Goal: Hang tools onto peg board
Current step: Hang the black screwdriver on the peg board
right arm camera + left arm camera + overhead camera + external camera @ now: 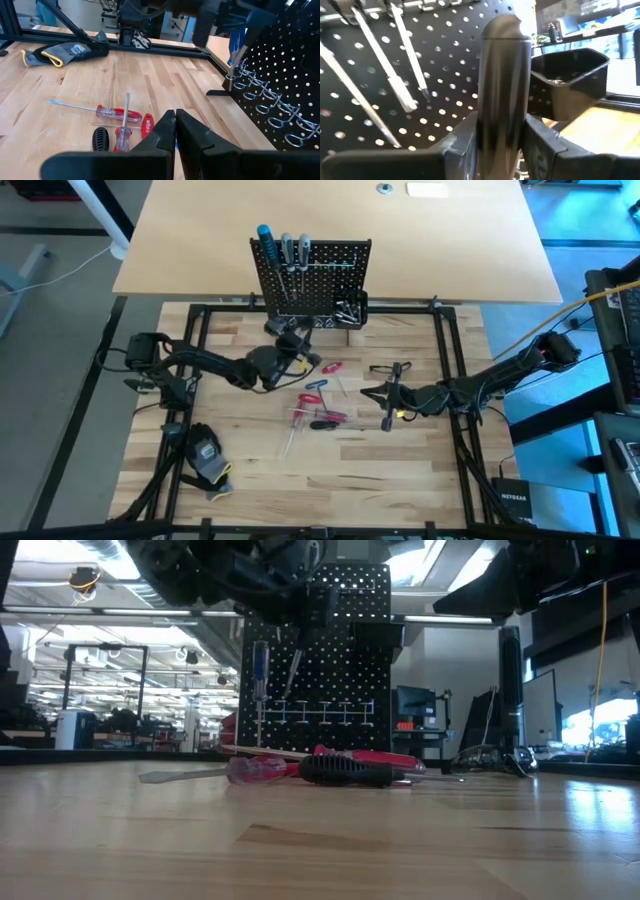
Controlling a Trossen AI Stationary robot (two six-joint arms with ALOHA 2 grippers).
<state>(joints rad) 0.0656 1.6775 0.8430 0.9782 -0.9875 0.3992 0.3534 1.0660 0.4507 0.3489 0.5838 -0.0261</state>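
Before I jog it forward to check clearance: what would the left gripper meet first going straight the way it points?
Most likely the peg board: the left gripper, shut on a grey-handled tool, faces its perforated panel closely. The tool's end would probably touch first; depth is unclear.

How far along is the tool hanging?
Done: three screwdrivers hang on the peg board. In hand: the left gripper grips a dark tool handle right at the board. Left: several red and black tools lie on the table; the right gripper waits shut beside them.

"NETGEAR" stands on the black box (513, 498); "wiha" on a red handle (146, 128).
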